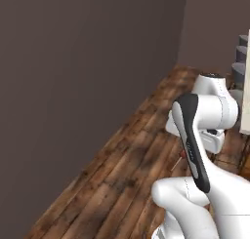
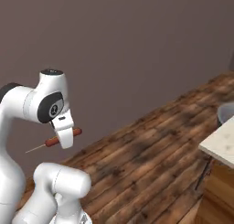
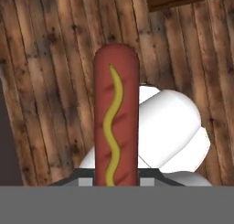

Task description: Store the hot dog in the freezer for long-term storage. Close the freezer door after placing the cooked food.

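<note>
Above floor: hot dog (image 3: 115,113) carried clear of wood floor (image 2: 151,159) for transport
Jaws: gripping hot dog mid-length, stick free
Freezer: unseen, judged travel step

I am in a room of a home, most likely by a kitchen, though little of it shows around me. The floor (image 1: 122,160) is dark wooden planks, worn and knotted, running up to a plain brownish-grey wall (image 2: 137,45). At the right edge of the right base view, a pale stone-like worktop (image 2: 221,143) sits on a wooden cabinet (image 2: 219,191), the sort of built-in unit kitchens have. Behind it, a grey rounded seat (image 2: 226,113) pokes in. In the left base view, grey rounded shapes (image 1: 241,57) stack up by the far corner; I cannot tell what they are.
</note>
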### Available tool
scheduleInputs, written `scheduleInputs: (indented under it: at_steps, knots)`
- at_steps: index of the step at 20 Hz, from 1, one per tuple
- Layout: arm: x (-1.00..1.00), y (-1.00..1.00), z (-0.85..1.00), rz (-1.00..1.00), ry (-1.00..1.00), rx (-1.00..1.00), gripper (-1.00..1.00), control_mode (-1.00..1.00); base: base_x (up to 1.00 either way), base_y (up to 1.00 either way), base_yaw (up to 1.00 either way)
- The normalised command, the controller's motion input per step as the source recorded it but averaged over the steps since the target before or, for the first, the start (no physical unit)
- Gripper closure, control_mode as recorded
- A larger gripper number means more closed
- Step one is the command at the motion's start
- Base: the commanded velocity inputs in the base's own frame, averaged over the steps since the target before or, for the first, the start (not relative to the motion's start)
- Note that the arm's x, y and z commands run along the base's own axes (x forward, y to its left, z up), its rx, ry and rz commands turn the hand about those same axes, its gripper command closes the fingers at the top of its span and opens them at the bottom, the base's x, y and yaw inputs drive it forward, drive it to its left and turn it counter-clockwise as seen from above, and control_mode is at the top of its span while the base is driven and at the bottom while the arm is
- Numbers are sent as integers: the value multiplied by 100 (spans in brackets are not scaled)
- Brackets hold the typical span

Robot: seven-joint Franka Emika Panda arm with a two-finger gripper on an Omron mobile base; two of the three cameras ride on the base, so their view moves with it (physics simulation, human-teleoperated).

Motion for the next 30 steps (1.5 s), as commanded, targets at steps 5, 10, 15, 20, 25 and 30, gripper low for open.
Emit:
scheduleInputs:
  at_steps: [5, 10, 15, 20, 25, 30]
  knots:
    - [0, 0, 0, 0, 0, 0, 100, 100, 0, -96, -68]
    - [0, 0, 0, 0, 0, 0, 100, 100, 0, -68, -78]
    - [0, 0, 0, 0, 0, 0, 100, 100, 0, -71, -78]
    - [0, 0, 0, 0, 0, 0, 100, 100, 1, -70, -78]
    - [0, 0, 0, 0, 0, 0, 100, 100, 30, -55, -67]
    - [0, 0, 0, 0, 0, 0, 100, 100, 40, -56, -60]
